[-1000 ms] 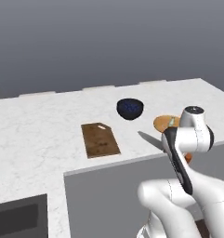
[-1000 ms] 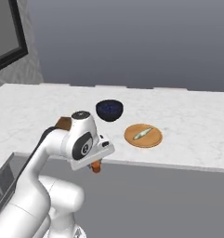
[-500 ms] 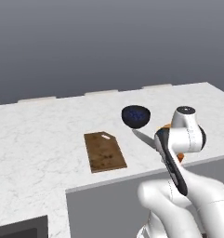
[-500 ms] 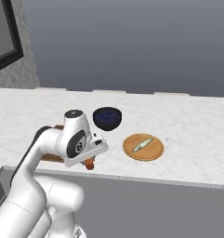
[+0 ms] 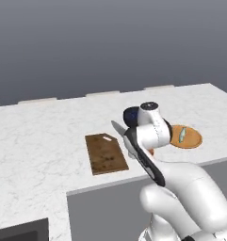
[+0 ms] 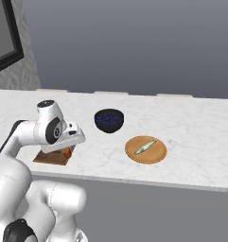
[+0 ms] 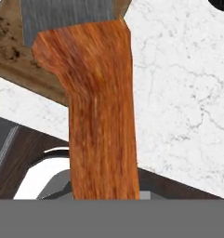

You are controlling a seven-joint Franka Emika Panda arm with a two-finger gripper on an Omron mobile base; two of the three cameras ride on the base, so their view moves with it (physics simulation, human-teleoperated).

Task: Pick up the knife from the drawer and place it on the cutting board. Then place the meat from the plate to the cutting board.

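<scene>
Since a moment ago, the arm has moved sideways along the counter point(image 5: 49, 136), bringing the knife closer to the cutting board. Clamped in the gripper point(image 6: 68, 150), the knife point(image 7: 97, 116) hangs above the board's near edge, while the meat point(image 6: 146, 147) lies on the plate point(image 6: 155, 155).

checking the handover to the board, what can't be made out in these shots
- Hand fingers: in the hand view the knife handle covers them, so the grip contact is unseen.
- Knife blade tip: cut off by the hand view's top edge; in the left base view only a sliver shows beside the arm.
- Cutting board: in the right base view the arm hides most of it.
- Meat on the plate: too small for detail.
</scene>
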